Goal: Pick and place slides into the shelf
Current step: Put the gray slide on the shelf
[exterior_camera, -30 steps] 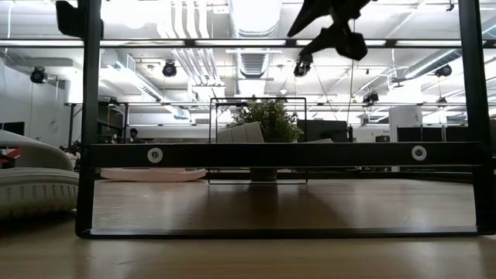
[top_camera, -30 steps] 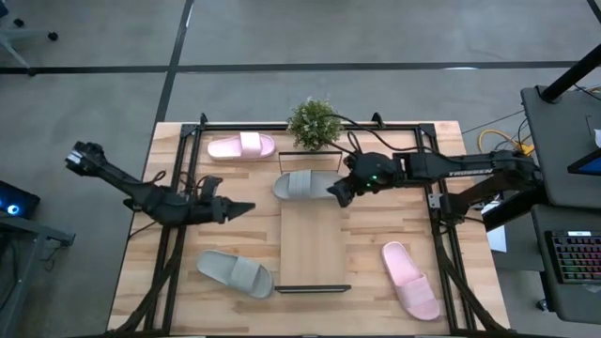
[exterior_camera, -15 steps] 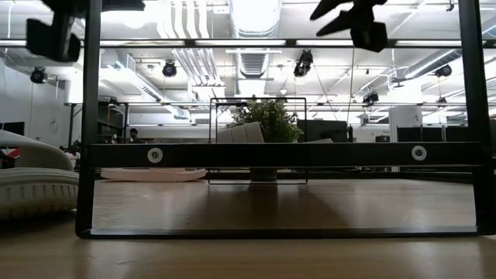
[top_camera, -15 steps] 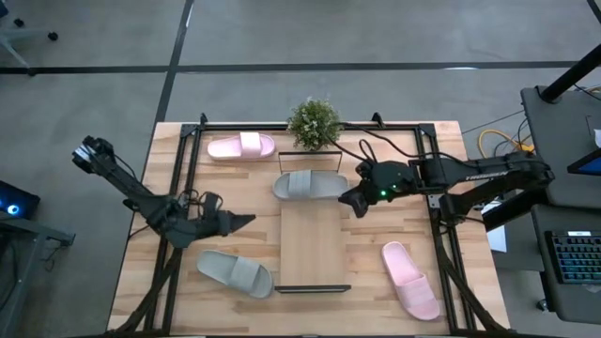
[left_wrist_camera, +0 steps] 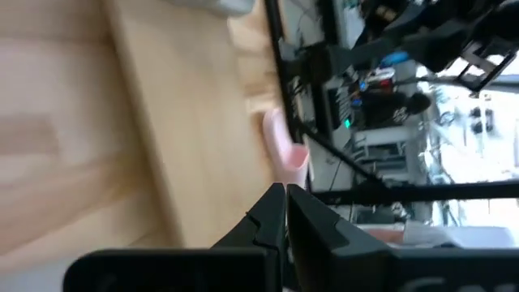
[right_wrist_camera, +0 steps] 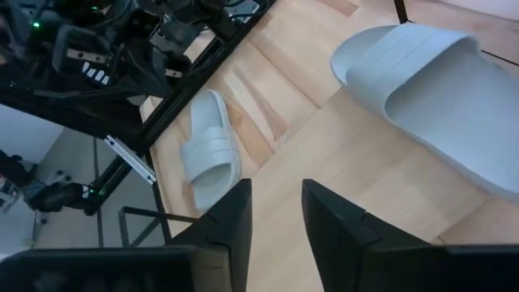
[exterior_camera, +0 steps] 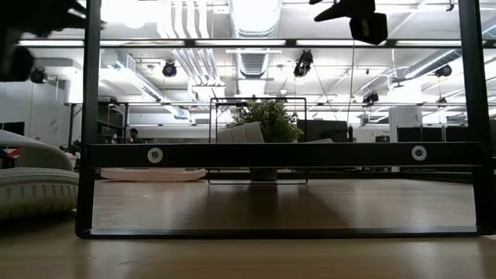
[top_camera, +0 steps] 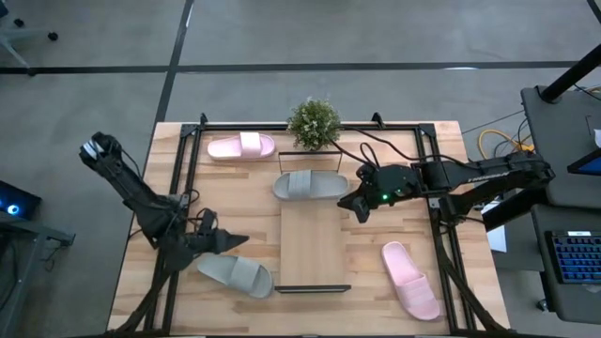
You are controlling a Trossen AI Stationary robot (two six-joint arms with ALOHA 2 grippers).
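Note:
My left gripper point(top_camera: 239, 242) hangs shut well above the near-left table, close to a grey slide point(top_camera: 235, 273) that lies sole-down there; its fingertips point(left_wrist_camera: 285, 207) meet with nothing between them. My right gripper point(top_camera: 355, 205) is open and empty, hovering beside the far right corner of the shelf point(top_camera: 312, 246). A second grey slide point(top_camera: 308, 185) lies across the shelf's far end, and shows large in the right wrist view point(right_wrist_camera: 438, 97). One pink slide point(top_camera: 241, 146) rests at the far left and another point(top_camera: 410, 280) at the near right.
A small potted plant point(top_camera: 314, 124) stands at the far edge behind the shelf. Black rails point(top_camera: 183, 178) run along both sides of the tabletop, and a black frame bar point(exterior_camera: 279, 155) crosses the low view. The shelf board's middle and near part are bare.
My left gripper has swung toward the table's near edge and sunk, ending close to the near-left grey slide, still shut. My right gripper has shifted a little beside the grey slide at the shelf's far end, toward the table's near edge. No slide has moved.

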